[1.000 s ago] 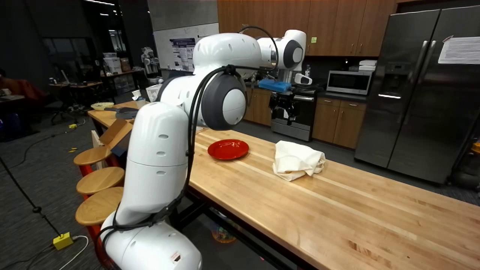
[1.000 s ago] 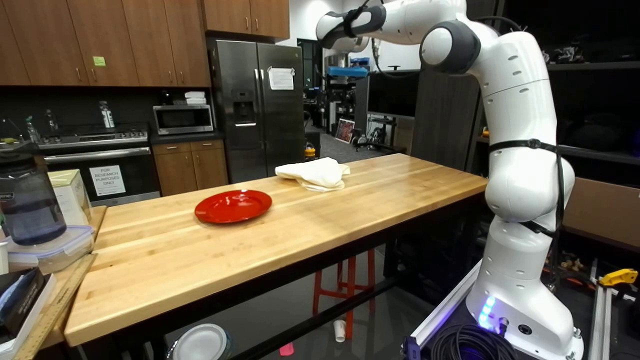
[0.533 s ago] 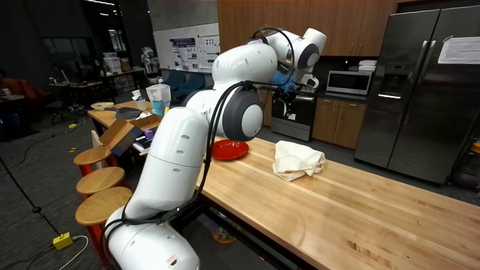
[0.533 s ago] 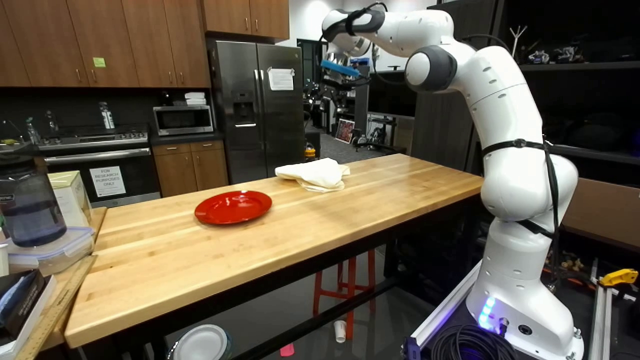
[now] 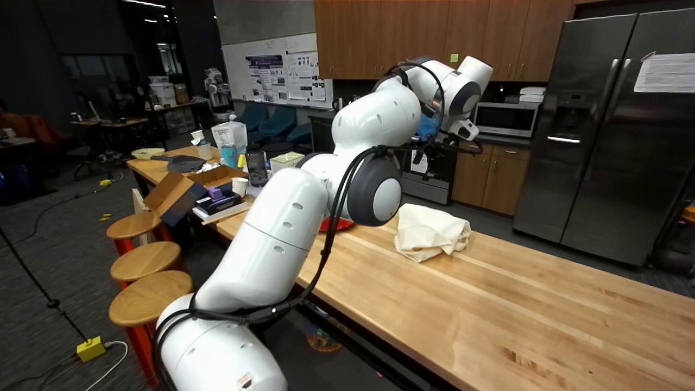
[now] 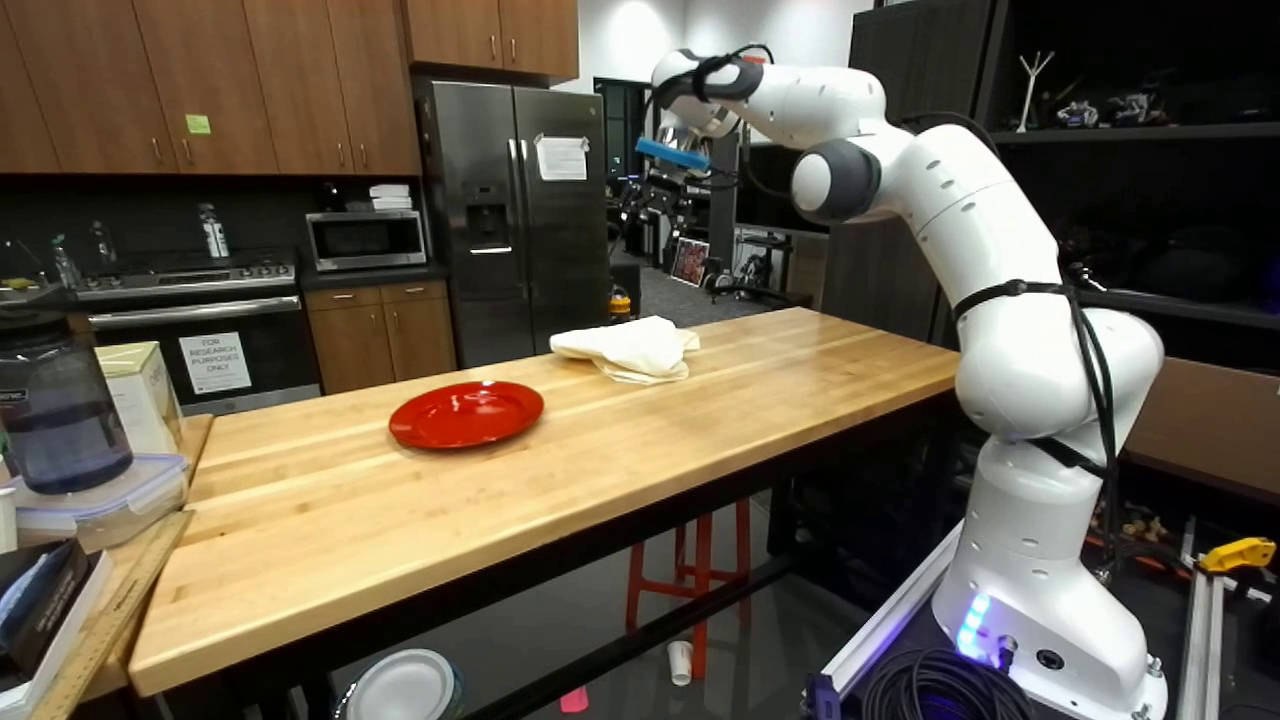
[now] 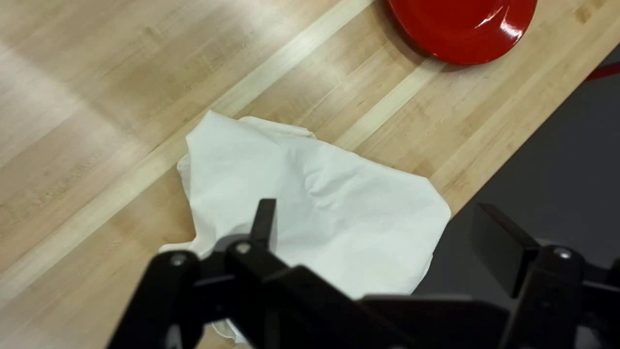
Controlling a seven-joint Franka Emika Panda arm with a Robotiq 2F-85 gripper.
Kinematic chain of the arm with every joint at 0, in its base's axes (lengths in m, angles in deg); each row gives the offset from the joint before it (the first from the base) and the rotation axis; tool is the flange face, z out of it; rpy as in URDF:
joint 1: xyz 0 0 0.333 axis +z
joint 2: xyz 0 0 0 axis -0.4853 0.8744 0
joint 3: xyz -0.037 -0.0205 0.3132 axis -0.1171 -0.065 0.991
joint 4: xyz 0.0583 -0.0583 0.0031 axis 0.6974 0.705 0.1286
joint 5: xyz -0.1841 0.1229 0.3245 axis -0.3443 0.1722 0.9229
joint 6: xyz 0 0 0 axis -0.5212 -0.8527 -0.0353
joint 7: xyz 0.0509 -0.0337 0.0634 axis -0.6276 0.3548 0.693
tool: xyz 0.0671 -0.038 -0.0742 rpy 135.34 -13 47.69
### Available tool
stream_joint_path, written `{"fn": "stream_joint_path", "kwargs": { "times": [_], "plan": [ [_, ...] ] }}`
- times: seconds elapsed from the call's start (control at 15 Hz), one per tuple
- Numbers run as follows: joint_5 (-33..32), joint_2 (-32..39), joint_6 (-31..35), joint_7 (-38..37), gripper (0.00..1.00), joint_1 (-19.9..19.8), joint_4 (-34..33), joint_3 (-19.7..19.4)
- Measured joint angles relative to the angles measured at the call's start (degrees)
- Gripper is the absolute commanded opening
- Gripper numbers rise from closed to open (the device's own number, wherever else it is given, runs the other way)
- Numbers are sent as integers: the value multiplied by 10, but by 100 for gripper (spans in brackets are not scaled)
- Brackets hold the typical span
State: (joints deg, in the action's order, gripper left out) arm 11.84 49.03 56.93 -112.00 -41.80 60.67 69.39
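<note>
A crumpled cream cloth (image 5: 431, 232) lies on the wooden table, close to its far edge; both exterior views show it. Above the table hangs my gripper (image 6: 655, 205), apart from the cloth. From the wrist, the gripper (image 7: 375, 206) is wide open with nothing between its fingers. Its left finger (image 7: 264, 220) overlaps the cloth (image 7: 319, 194) in view, while the right finger (image 7: 506, 247) shows against the dark floor past the table edge. A glossy red plate (image 6: 465, 413) rests on the table beside the cloth. In an exterior view my arm hides most of the plate (image 5: 341, 224).
The wooden table (image 6: 480, 510) runs beneath the arm. At its end stand a dark pitcher (image 6: 60, 400), a lidded plastic container (image 6: 110, 495) and a cardboard box (image 5: 174, 195). Several stools (image 5: 149, 296) line one side. A fridge (image 5: 602, 130) and oven (image 6: 215, 340) stand behind.
My arm has reached farther out and its elbow has come down, and the gripper has tilted. It now covers most of the plate in an exterior view. Cloth and plate have stayed put.
</note>
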Motion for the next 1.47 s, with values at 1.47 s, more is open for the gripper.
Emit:
{"fn": "stream_joint_path", "kwargs": {
  "times": [1.47],
  "plan": [
    [3, 130, -44, -206, 100, -40, -49, -3]
  ]
}}
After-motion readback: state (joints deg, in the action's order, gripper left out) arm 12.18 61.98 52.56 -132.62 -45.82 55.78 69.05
